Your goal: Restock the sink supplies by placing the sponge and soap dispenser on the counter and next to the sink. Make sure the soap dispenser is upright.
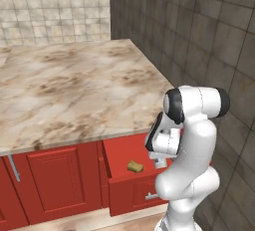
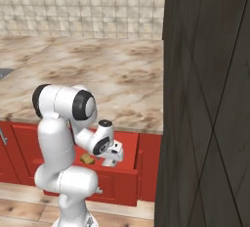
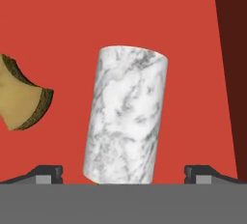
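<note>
In the hand view, the soap dispenser [image 3: 126, 117] shows as a pale grey marbled cylinder on the red floor of an open drawer. Its pump top is out of view. My gripper [image 3: 123, 174] is open, with one fingertip on each side of the bottle's near end and not touching it. The tan sponge [image 3: 21, 97] lies to the bottle's left in the same drawer; it also shows as the sponge [image 1: 135, 166] and the sponge [image 2: 87, 159]. The hand [image 1: 159, 158] reaches down into the drawer, below the counter [image 1: 74, 90]. A grey sliver [image 2: 3, 73] at the counter's left edge may be the sink.
The open drawer [image 1: 130, 187] juts out from the red cabinet fronts [image 1: 52, 182] under the counter's right end. A tall dark panelled wall [image 2: 210, 99] stands close on the right. A tiled backsplash [image 1: 50, 6] runs behind the counter.
</note>
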You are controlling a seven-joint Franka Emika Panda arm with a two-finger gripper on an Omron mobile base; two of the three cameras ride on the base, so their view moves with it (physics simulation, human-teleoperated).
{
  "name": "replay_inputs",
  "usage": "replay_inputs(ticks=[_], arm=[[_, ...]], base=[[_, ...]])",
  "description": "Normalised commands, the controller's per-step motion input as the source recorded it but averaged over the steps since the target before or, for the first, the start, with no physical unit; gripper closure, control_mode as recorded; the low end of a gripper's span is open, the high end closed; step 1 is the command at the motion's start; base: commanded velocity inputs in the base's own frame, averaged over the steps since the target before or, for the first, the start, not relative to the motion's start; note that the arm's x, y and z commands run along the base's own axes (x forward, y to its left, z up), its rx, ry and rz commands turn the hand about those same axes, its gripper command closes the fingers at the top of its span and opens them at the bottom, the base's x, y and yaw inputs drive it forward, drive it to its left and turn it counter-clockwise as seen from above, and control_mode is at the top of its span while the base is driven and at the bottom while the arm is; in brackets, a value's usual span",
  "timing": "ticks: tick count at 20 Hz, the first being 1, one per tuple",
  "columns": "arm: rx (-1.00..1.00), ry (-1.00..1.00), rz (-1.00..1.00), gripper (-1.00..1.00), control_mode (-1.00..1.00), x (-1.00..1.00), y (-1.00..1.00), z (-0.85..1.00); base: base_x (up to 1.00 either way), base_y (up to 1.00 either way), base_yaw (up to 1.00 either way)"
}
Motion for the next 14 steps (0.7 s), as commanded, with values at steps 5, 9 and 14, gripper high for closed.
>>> replay_inputs(ticks=[5,9,14], arm=[[0.00,0.00,0.00,-1.00,-1.00,0.17,0.00,-0.30],[0.00,0.00,0.00,-1.00,-1.00,0.09,0.00,-0.28],[0.00,0.00,-0.04,-1.00,-1.00,0.00,0.00,-0.32]], base=[[0.00,0.00,0.00],[0.00,0.00,0.00],[0.00,0.00,0.00]])
